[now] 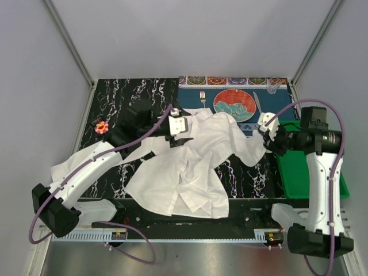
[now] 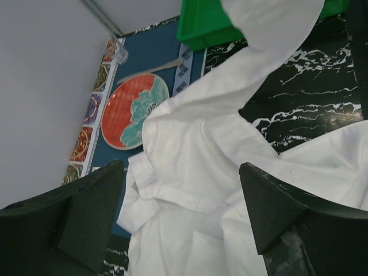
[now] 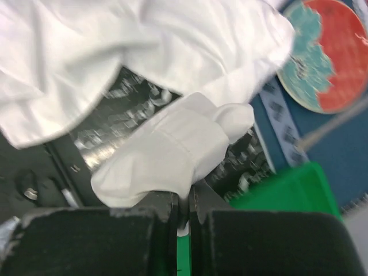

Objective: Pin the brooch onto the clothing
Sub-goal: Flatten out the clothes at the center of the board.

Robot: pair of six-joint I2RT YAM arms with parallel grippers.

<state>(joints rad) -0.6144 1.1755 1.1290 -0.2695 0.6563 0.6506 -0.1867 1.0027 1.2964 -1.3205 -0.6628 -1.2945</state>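
Observation:
The clothing (image 1: 190, 164), a large white shirt, lies crumpled across the middle of the black marbled table. The brooch (image 1: 101, 127), a small pink flower with a yellow centre, rests on the table at the far left, apart from the shirt and both grippers. My left gripper (image 1: 183, 131) hovers over the shirt's upper left part. In the left wrist view it (image 2: 181, 213) is open, with the collar area of the clothing (image 2: 195, 172) below the jaws. My right gripper (image 3: 184, 201) is shut on a sleeve cuff of the clothing (image 3: 167, 149), at the shirt's right end (image 1: 266, 141).
A red-and-teal plate (image 1: 234, 104) with a fork (image 1: 202, 98) and a knife sits on a blue placemat (image 1: 202, 86) at the back. A green tray (image 1: 302, 169) stands at the right, beside the right arm. Walls close in on the table's left, back and right.

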